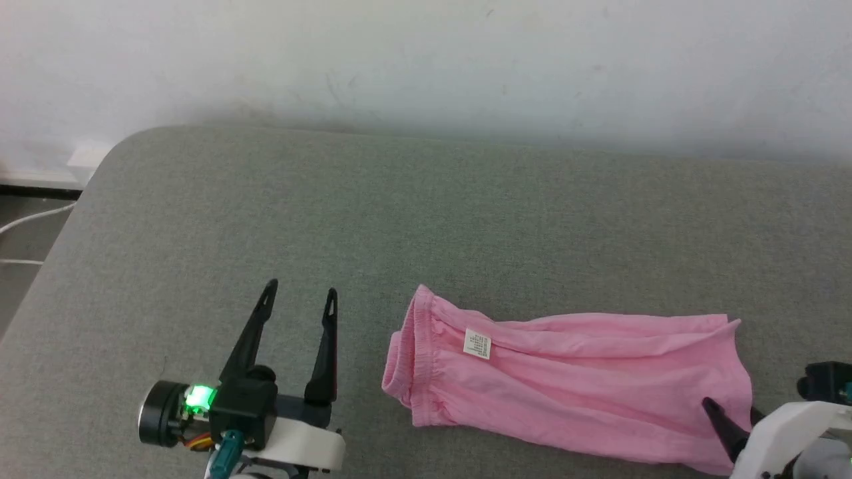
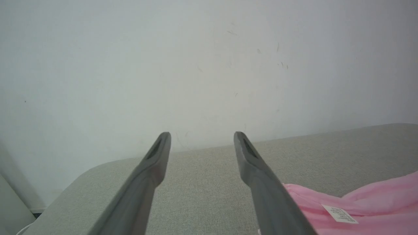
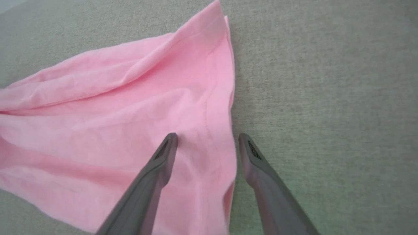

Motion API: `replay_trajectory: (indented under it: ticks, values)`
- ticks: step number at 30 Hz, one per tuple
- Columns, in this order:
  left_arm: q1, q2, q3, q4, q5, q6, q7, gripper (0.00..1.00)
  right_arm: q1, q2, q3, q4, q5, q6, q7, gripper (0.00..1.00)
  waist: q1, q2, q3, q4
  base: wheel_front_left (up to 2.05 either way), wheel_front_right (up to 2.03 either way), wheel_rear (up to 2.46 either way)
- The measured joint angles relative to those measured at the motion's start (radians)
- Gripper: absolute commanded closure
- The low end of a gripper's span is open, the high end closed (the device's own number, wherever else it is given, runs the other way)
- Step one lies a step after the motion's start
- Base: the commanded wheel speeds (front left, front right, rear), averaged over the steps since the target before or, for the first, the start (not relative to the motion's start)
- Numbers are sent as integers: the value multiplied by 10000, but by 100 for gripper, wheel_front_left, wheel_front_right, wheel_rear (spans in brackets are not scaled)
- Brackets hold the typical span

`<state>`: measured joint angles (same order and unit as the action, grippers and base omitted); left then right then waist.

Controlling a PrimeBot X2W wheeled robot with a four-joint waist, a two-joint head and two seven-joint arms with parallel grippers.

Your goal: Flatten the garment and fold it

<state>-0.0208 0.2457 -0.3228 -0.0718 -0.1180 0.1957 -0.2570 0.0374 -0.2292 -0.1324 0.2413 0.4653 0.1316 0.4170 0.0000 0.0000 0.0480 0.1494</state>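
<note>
Grippers sit nearest, one at each end of the job. The left gripper (image 1: 301, 291) hovers well above the grey padded surface (image 1: 266, 199), its two dark fingers spread wide and holding nothing, pointing away from the robot. The garment (image 1: 572, 379) lies off to its right, close by but apart. The right gripper (image 3: 208, 137) is likewise spread wide and empty — from its own wrist camera one finger stands over pink cloth and the other over bare surface, so the leg hem (image 3: 228, 98) runs up between them. The garment, a pair of thin pink shorts, lies stretched crosswise before the robot, with the gathered waistband (image 1: 416, 352) toward the left gripper and the leg openings toward the right. A small white label (image 1: 476, 343) sits face up just inside the waistband. Long creases run along its length — I'd say the flattening is not yet done. The right arm is plainly the closer, since it straddles the hem, while the left would have to shift sideways to reach the waistband. Beyond the cloth comes more grey surface, then the pale wall (image 1: 399, 53).
</note>
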Motion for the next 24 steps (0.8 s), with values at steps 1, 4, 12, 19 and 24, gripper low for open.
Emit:
replay_trajectory:
  ticks: [1,4,12,19,24]
  values:
    - [92,-65,19,6,35,-8,0,0,-71,79,35,144,163,0,58,0,0,0,36,35,0,0,0]
    - [190,-196,111,-4,167,-107,0,0,-291,132,125,556,284,0,151,0,0,0,148,124,0,0,0]
    - [177,-454,458,-31,322,-383,0,0,-781,-48,512,1120,284,-4,238,0,-1,0,448,318,0,0,0]
    - [174,-700,650,153,336,-660,0,0,-906,-242,1026,1126,531,-12,-10,100,1,0,572,372,0,0,0]
    - [192,-836,861,313,336,-855,0,0,-915,-249,892,1231,546,15,-433,100,1,0,385,239,0,0,0]
